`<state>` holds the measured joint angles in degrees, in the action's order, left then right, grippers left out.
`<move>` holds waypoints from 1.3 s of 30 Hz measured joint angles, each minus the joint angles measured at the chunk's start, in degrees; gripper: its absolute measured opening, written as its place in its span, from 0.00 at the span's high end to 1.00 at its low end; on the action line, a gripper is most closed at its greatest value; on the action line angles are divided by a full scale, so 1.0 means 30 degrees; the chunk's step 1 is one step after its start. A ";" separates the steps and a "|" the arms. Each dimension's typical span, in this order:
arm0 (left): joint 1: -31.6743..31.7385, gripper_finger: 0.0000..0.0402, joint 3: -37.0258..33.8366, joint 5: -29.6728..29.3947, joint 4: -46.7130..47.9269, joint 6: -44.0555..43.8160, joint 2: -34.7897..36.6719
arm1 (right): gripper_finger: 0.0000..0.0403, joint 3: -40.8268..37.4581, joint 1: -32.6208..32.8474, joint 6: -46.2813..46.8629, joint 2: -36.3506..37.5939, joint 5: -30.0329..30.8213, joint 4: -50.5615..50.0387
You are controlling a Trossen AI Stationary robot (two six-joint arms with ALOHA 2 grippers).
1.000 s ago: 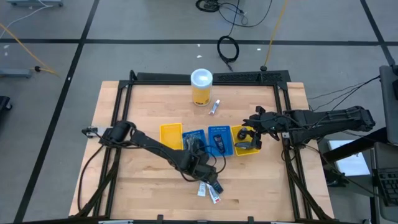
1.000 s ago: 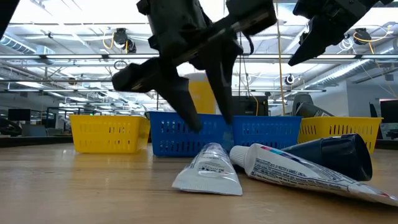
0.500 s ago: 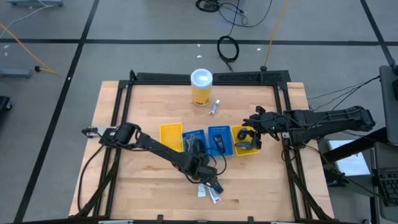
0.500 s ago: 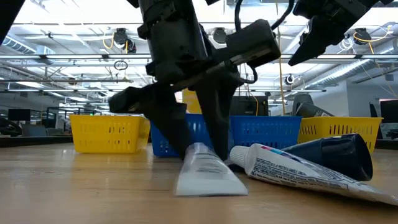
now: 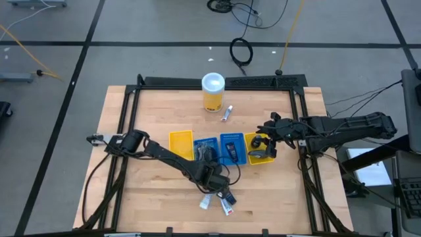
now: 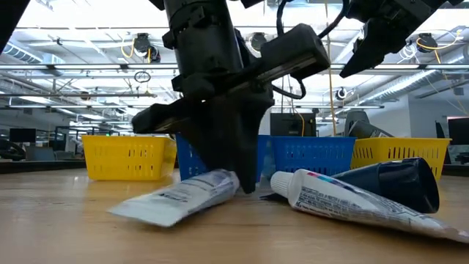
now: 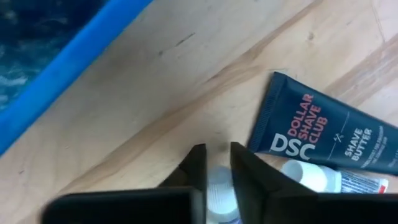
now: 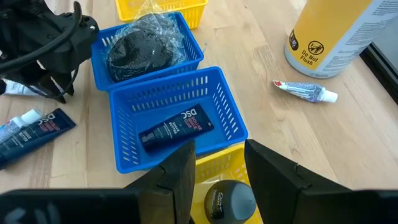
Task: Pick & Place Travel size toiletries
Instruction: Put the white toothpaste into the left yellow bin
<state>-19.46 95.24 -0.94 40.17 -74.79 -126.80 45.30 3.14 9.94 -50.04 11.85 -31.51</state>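
My left gripper (image 6: 238, 183) stands near the table's front edge, pointing steeply down, shut on a small white tube (image 6: 179, 199). Beside it lie a dark tube (image 7: 323, 134) and another white tube (image 6: 352, 205) on the wood. My right gripper (image 8: 217, 165) hangs open above the right-hand yellow tray (image 5: 260, 150), where a dark oval piece (image 8: 230, 199) lies. One blue tray (image 8: 224, 124) holds a dark tube (image 8: 177, 130). The other blue tray (image 8: 99, 46) holds black discs in clear wrap (image 8: 140, 50). My left gripper pinches the white tube's cap end (image 7: 217, 183) between its two fingers, which come from above and point steeply down. The tube stretches away toward the table's left and near side, its flat crimped end (image 6: 124, 211) on the wood.
A tall yellow canister with a white lid (image 5: 213, 92) stands at the back, with a little tube (image 5: 227, 113) lying beside it. A yellow tray (image 5: 181, 143) sits left of the blue ones. Bare wood lies to the left and right of the tray row.
My left gripper has gone down over the white tube and shut on its cap end. The tube has swung about on the table: its flat end, which faced the near edge, now points toward the left.
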 joint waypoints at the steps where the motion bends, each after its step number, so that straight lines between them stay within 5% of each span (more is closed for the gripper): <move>1: 0.0000 0.94 0.0000 -0.0003 -0.0033 0.0274 0.0002 | 0.68 0.0000 0.0000 -0.0008 0.0000 -0.0002 0.0000; 13: -0.0044 1.00 0.0000 -0.0129 0.0000 0.2018 0.0007 | 0.68 0.0000 0.0000 -0.0031 0.0000 0.0014 0.0000; 19: 0.0083 0.96 0.0000 0.2125 0.0073 0.4644 0.0275 | 0.68 0.0000 0.0000 -0.0031 0.0000 0.0017 -0.0004; 30: -0.0908 1.00 -0.0007 0.1527 -0.0586 1.5642 0.2113 | 0.68 0.0000 0.0000 -0.0031 -0.0007 0.0017 -0.0001; 39: -0.1383 0.79 -0.0007 0.0127 -0.1596 1.8591 0.2135 | 0.68 0.0000 -0.0007 -0.0031 -0.0007 0.0024 0.0007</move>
<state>-23.61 95.22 -0.56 35.38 -19.02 -120.40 45.30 3.12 9.85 -50.06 11.92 -31.48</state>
